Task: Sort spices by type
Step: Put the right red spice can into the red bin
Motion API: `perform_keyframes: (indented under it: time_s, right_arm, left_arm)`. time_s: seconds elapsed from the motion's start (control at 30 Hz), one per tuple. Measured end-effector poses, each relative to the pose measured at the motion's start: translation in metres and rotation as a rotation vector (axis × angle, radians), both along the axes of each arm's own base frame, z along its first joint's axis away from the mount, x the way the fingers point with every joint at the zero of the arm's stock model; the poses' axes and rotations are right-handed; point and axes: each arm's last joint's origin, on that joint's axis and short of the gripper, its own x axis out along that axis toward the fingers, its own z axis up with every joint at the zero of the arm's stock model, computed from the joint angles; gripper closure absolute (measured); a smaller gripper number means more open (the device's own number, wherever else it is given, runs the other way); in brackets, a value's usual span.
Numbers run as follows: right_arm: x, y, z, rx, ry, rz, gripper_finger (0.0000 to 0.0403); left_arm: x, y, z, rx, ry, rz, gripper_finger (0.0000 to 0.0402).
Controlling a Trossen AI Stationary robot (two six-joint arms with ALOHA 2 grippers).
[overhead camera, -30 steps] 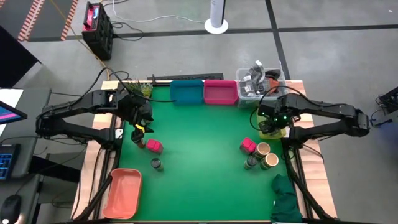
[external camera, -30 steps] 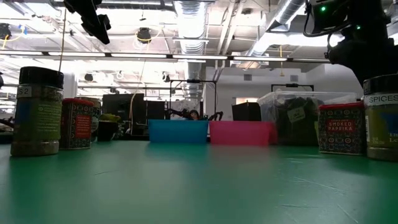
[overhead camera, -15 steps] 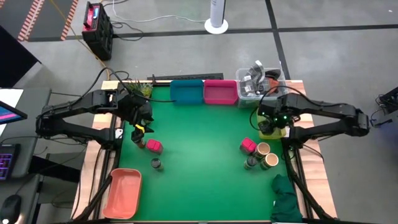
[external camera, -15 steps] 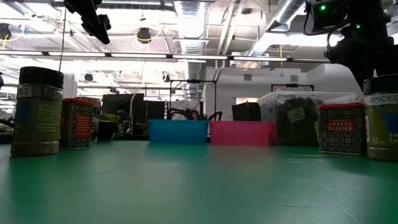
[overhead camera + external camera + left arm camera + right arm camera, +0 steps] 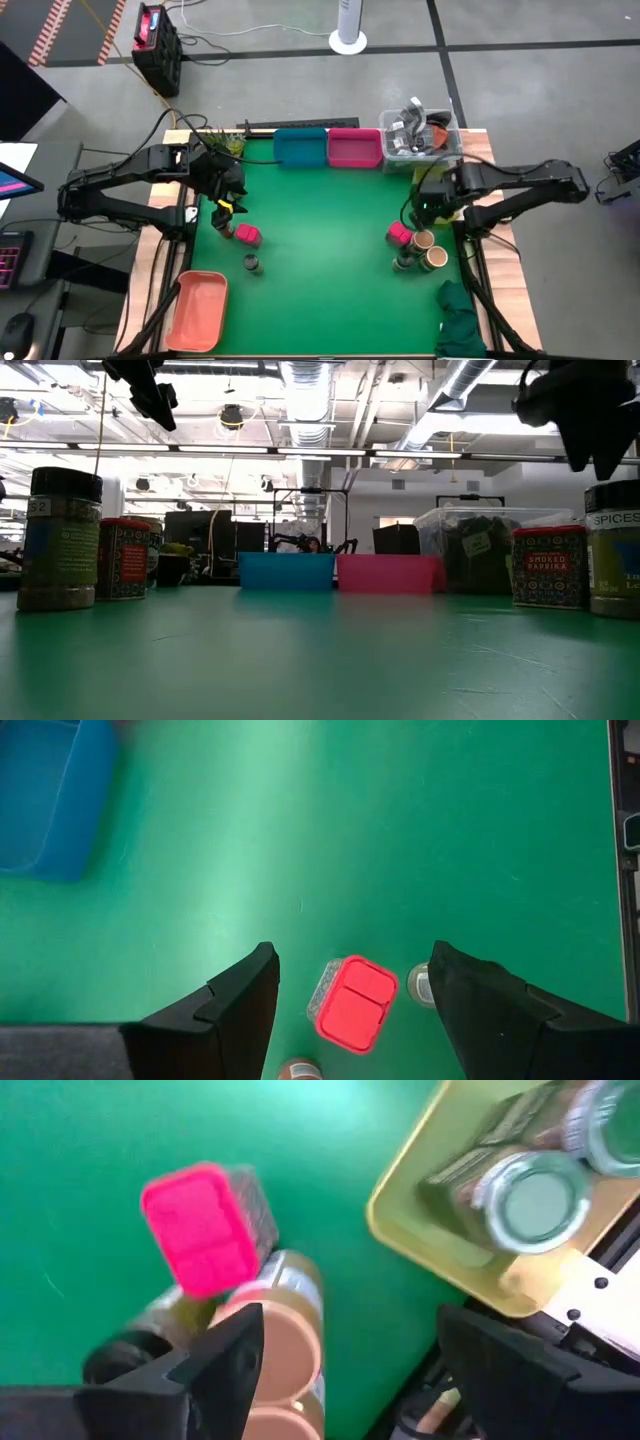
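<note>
My right gripper hangs open over the table's right side, holding nothing. Below it are a magenta pack, two tan-topped jars and a dark-lidded jar, all standing on the green mat. Beside them a yellow tray holds two green-lidded jars. My left gripper is open above the mat's left side, over another magenta pack, a dark-lidded jar and a tan-topped jar.
A blue bin, a pink bin and a clear tub of clutter line the far edge, with a small plant at far left. A coral tray lies near left, a dark green cloth near right.
My right gripper has swung away from above the yellow tray, toward the table's near edge and a little left, and now hangs over the cluster of spices on the right. It has also rolled somewhat about its pointing line.
</note>
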Motion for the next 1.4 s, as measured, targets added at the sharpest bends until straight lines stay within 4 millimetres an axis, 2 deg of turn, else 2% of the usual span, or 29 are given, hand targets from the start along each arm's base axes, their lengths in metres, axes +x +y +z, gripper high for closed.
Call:
perform_keyframes:
  time_s: [0.17,0.4,0.6,0.7,0.9,1.07,1.17,1.4]
  right_arm:
    - [0.010,0.024,0.002,-0.012,0.020,0.078,0.0079]
    - [0.023,0.046,0.017,-0.029,-0.021,0.169,0.0079]
    - [0.053,0.065,0.017,-0.050,0.037,0.333,0.0078]
    - [0.070,0.059,0.011,-0.059,0.099,0.299,0.0078]
    - [0.096,0.028,0.002,-0.034,0.095,0.285,0.0068]
    - [0.101,0.004,0.002,-0.019,0.074,0.255,0.0035]
    - [0.103,-0.004,0.001,0.003,0.066,0.243,0.0012]
    - [0.102,-0.006,-0.032,0.055,0.074,0.243,0.0010]
  left_arm:
    - [0.002,0.000,0.002,-0.044,-0.029,0.064,0.0158]
    - [0.007,0.001,0.002,-0.060,-0.049,0.086,0.0158]
    - [0.009,0.002,0.001,-0.040,-0.048,0.061,0.0158]
    - [0.010,0.002,0.003,-0.030,-0.070,0.052,0.0158]
    - [0.010,0.002,0.003,-0.019,-0.071,0.036,0.0158]
    - [0.009,0.001,0.002,-0.013,-0.056,-0.001,0.0158]
    - [0.007,0.001,0.001,-0.001,-0.035,-0.020,0.0158]
    - [0.005,0.001,-0.001,0.007,-0.013,-0.033,0.0158]
